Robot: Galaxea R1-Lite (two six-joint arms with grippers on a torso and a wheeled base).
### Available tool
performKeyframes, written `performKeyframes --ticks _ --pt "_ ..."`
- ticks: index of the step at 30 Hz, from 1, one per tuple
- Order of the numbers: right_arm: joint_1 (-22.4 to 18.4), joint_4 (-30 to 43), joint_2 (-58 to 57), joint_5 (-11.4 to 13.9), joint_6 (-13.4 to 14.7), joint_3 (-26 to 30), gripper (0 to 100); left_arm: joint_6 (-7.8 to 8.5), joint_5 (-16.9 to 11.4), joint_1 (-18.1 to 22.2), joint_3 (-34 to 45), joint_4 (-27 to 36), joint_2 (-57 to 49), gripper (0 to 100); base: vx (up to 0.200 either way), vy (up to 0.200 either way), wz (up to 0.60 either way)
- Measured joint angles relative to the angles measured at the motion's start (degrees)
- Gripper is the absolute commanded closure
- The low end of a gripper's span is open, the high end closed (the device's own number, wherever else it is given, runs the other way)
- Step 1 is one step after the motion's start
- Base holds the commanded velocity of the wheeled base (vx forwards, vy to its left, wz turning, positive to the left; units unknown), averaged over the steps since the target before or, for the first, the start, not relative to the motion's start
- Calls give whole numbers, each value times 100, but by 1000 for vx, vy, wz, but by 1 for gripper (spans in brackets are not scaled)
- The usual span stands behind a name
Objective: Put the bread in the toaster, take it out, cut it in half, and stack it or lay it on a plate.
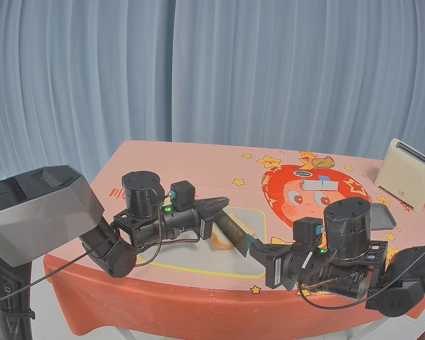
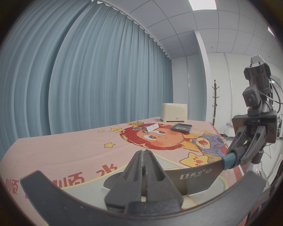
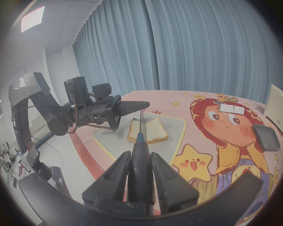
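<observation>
Tabletop (image 1: 193, 166) holds one bread slice (image 3: 154, 134); right gripper (image 3: 139, 154) pinches one knife (image 1: 233, 230), left gripper (image 1: 223, 200) pressed together

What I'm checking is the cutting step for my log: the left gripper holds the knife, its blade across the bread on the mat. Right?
Wrong arm: the right gripper holds the knife, as the right wrist view shows; the left gripper is shut, by the bread. The blade does lie across the bread on the mat.
</observation>
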Motion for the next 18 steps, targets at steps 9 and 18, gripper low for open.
performKeyframes --ticks 9,18 --pt "-4 13 57 -9 -22 85 100 0 -2 -11 -26 57 17 100 0 0 0" --pt "2 -55 177 -9 0 68 100 2 4 -13 -183 265 -107 100 0 0 0"
